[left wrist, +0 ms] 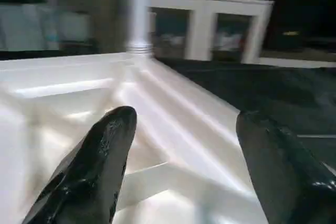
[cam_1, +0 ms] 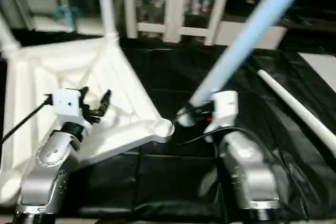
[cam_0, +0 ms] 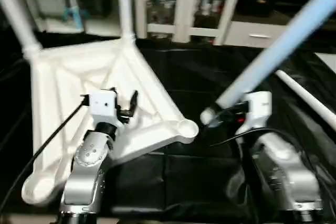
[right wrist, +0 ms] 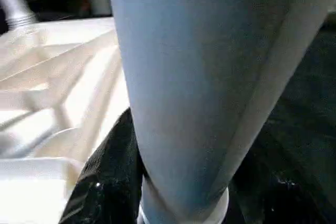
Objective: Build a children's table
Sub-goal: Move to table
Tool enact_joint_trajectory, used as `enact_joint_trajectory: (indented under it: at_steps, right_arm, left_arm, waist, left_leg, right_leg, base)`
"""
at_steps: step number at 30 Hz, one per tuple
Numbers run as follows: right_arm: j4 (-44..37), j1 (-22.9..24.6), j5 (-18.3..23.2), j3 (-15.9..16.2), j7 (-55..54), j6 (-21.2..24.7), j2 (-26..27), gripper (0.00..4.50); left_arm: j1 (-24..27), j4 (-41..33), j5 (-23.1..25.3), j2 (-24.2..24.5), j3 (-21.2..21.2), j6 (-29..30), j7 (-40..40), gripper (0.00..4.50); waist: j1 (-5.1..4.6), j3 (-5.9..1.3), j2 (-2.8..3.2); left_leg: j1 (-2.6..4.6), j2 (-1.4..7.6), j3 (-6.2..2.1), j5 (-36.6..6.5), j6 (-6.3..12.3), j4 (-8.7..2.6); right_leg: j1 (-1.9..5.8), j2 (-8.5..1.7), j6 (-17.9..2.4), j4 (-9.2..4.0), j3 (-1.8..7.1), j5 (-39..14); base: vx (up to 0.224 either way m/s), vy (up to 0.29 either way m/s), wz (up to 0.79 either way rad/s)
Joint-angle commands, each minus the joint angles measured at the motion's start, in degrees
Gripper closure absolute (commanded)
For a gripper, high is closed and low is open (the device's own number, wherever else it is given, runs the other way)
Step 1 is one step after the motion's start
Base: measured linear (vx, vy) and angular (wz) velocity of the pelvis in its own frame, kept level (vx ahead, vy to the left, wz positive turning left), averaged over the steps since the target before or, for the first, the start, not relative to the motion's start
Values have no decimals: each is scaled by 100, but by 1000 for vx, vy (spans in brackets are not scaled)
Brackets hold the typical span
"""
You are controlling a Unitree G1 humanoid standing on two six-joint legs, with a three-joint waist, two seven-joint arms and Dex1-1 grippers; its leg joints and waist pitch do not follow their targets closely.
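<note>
I have the tabletop (cam_0: 105, 98) lying underside up on the black-covered work surface (cam_0: 210, 82), its X ribs facing me so the corner sockets are open for the legs. Two legs are already standing in the far corners, the far left leg (cam_0: 16, 14) and the far right leg (cam_0: 125, 3), both rising out of the top of the head view. The near right corner socket (cam_0: 186, 128) is bare, and I judge that one to be the next target.

The third leg (cam_0: 278, 45) is in my right gripper (cam_0: 223, 114), whose fingers are closed around the tube close to its lower end. I hold it tilted, the long part slanting up and away to the right, with the end just beside the bare socket but not yet over it; a short gap of black cloth shows between them. It will have to swing upright before the thread can start.

My left gripper (cam_0: 126, 106) hovers over the ribbed underside with its fingers (left wrist: 100, 156) spread wide and nothing between them, probably placed to steady the top.

The fourth leg (cam_0: 310, 98) lies flat on the cloth, well off to the right.
</note>
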Motion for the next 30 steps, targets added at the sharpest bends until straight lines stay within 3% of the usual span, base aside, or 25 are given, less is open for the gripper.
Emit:
enact_joint_trajectory:
  at_steps: [1, 2, 3, 4, 5, 6, 7, 8, 9, 10, 11, 12, 13, 14, 15, 16, 17, 18, 20, 21, 23, 25, 26, 28, 30]
  right_arm:
    - [41, -71, 21, -141, -91, -43, -96, 265]
    - [60, -81, 36, -167, -108, -48, -90, 265]
    - [68, -85, 40, -182, -118, -51, -87, 265]
    - [125, -125, 254, -461, -266, 12, 24, 265]
    - [125, -125, 254, -461, -266, 12, 24, 265]
    - [127, -132, 297, -522, -301, 36, 62, 265]
    - [109, -128, 245, -538, -352, 44, 43, 265]
    - [91, -121, 188, -533, -381, 53, 20, 265]
    - [63, -97, 152, -532, -390, 73, 1, 265]
    - [-24, -15, 158, -511, -358, 164, -22, 265]
    - [-29, -11, 159, -510, -356, 169, -23, 265]
    - [-102, 58, 155, -458, -322, 200, -30, 265]
    - [-180, 132, 142, -397, -290, 201, -36, 265]
    - [-241, 190, 131, -346, -286, 194, -30, 265]
    - [-332, 269, 151, -304, -318, 212, 13, 265]
    - [-354, 291, 154, -290, -339, 216, 33, 265]
    - [-371, 311, 142, -265, -353, 212, 44, 265]
    - [-384, 320, 138, -251, -361, 217, 46, 265]
    - [-394, 325, 136, -244, -366, 222, 48, 265]
    - [-420, 335, 121, -240, -362, 240, 32, 265]
    - [-447, 332, 99, -228, -360, 255, 8, 265]
    - [-476, 317, 71, -233, -337, 249, -65, 265]
    - [-476, 317, 71, -233, -337, 249, -65, 265]
    - [-446, 257, 2, -192, -246, 197, -193, 265]
    - [-434, 220, -4, -184, -193, 186, -255, 265]
  left_arm:
    - [-100, 2, 64, -91, -59, 58, 43, 102]
    - [-107, 0, 71, -96, -60, 63, 45, 102]
    - [-111, 0, 86, -89, -68, 72, 47, 102]
    - [-151, 7, 275, -21, -163, 3, 75, 102]
    - [-151, 7, 275, -21, -163, 3, 75, 102]
    - [-159, 11, 314, -12, -185, -31, 95, 102]
    - [-194, 6, 408, 17, -229, 96, 144, 102]
    - [-221, 4, 451, 38, -264, 178, 174, 102]
    - [-247, -5, 346, 38, -271, 195, 75, 102]
    - [-293, -17, 319, 105, -325, 246, -52, 102]
    - [-295, -17, 318, 109, -327, 247, -59, 102]
    - [-326, -6, 178, 89, -294, 218, -172, 102]
    - [-355, 15, 98, 94, -289, 186, -280, 102]
    - [-377, 38, 58, 99, -283, 145, -367, 102]
    - [-397, 68, -16, 91, -258, 148, -461, 102]
    - [-405, 80, -25, 95, -250, 148, -473, 102]
    - [-418, 92, -35, 95, -241, 151, -460, 102]
    - [-428, 100, -46, 92, -235, 154, -456, 102]
    - [-435, 105, -55, 91, -233, 157, -455, 102]
    - [-426, 90, -115, 69, -232, 136, -470, 102]
    - [-401, 88, -109, 99, -255, 164, -518, 102]
    - [-331, 100, -80, 177, -334, 185, -734, 102]
    - [-331, 100, -80, 177, -334, 185, -734, 102]
    - [-255, 100, -83, 212, -370, 79, -781, 102]
    - [-214, 98, -44, 244, -406, 46, -762, 102]
  waist:
    - [6, -288, 143]
    - [25, -296, 78]
    - [120, -280, -84]
    - [250, -313, -174]
    - [335, -240, -260]
    - [430, -224, -268]
    - [482, -227, -210]
    - [538, -218, -301]
    - [702, -392, -122]
    - [582, -541, 54]
    - [529, -633, 26]
    - [418, -622, -78]
    - [381, -644, -151]
    - [481, -412, -363]
    - [571, -368, -259]
    - [576, -348, -280]
    - [599, -329, -240]
    - [549, -253, -220]
    - [435, -193, -208]
    - [363, -136, -109]
    - [273, -196, -62]
    - [235, -320, -106]
    - [235, -320, -106]
    - [192, -534, -180]
    - [184, -661, -196]
  left_leg:
    - [238, 431, -790, -3209, 342, -1171]
    - [191, 277, -770, -3094, 345, -1142]
    - [46, -44, -555, -2787, 268, -813]
    - [151, -218, 42, -2264, 14, 383]
    - [168, -209, 591, -1796, 253, 1173]
    - [-182, 64, 903, -1430, 617, 1242]
    - [100, 84, 1045, -1539, 774, 938]
    - [121, 50, 1082, -1667, 893, 766]
    - [365, 194, 1057, -1235, 1105, 163]
    - [884, 1442, 381, 363, 1662, -267]
    - [1141, 2109, 100, 1464, 2220, -317]
    - [1362, 1910, 165, 3810, 2836, 2]
    - [1376, 1538, 275, 4466, 2767, 243]
    - [504, 308, 966, 3076, 2010, 358]
    - [333, 179, 1021, 1221, 1570, 141]
    - [417, 298, 1013, -492, 937, -67]
    - [441, 339, 993, -952, 695, -214]
    - [581, 326, 1071, -1666, 399, -351]
    - [713, 245, 1127, -1941, 381, -418]
    - [885, 292, 1120, -2288, 383, -509]
    - [868, 380, 1079, -2163, 423, -711]
    - [786, 450, 1062, -636, 623, -677]
    - [786, 450, 1062, -636, 623, -677]
    - [568, 386, 985, 1951, 666, -342]
    - [672, 247, 1003, 3617, 659, -131]
  right_leg:
    - [-12, -56, -828, 98, 284, -949]
    - [35, -98, -1026, -42, 360, -1046]
    - [94, -286, -1682, -517, 436, -1640]
    - [-15, -815, -2471, -1276, 380, -2864]
    - [-107, -999, -2623, -1440, 261, -3365]
    - [271, -1004, -2125, -1177, 351, -3259]
    - [107, -780, -1609, -1170, 607, -2631]
    - [251, -730, -1262, -1116, 665, -2364]
    - [407, -494, -452, -1058, 668, -1442]
    - [-64, -225, 620, -409, 217, -70]
    - [-372, -468, 843, -50, 219, -128]
    - [-1000, -804, 716, 312, 645, 198]
    - [-1123, -938, 639, 225, 889, 767]
    - [-560, -668, 901, -265, 999, 1840]
    - [-317, -623, 650, -451, 968, 826]
    - [-78, -626, 552, -541, 985, -1206]
    - [55, -624, 525, -578, 939, -2165]
    - [75, -544, 551, -788, 857, -3810]
    - [157, -426, 417, -994, 780, -4615]
    - [104, -371, 268, -1058, 682, -4743]
    - [276, -325, -45, -1000, 604, -3531]
    - [256, -381, -461, -727, 647, -962]
    - [256, -381, -461, -727, 647, -962]
    - [218, -300, -610, -288, 718, 2266]
    - [109, -75, -704, -125, 663, 3888]
  base:
    - [0, -203, 72]
    - [5, -252, 78]
    - [-3, -300, 79]
    - [-3, -300, 79]
    - [-63, -289, 65]
    - [-19, -242, 41]
    - [-19, -242, 41]
    - [44, -230, 40]
    - [-16, -228, 51]
    - [-16, -228, 51]
    - [-8, -221, 29]
    - [24, -154, 6]
    - [24, -154, 6]
    - [-59, 20, 8]
    - [-111, -6, 14]
    - [-111, -6, 14]
    - [-59, -140, 2]
    - [-30, -113, -8]
    - [-23, -97, -6]
    - [0, 0, 0]
    - [0, 0, 0]
    - [0, 0, 0]
    - [55, 23, 7]
    - [60, 29, 4]
    - [55, 29, 7]
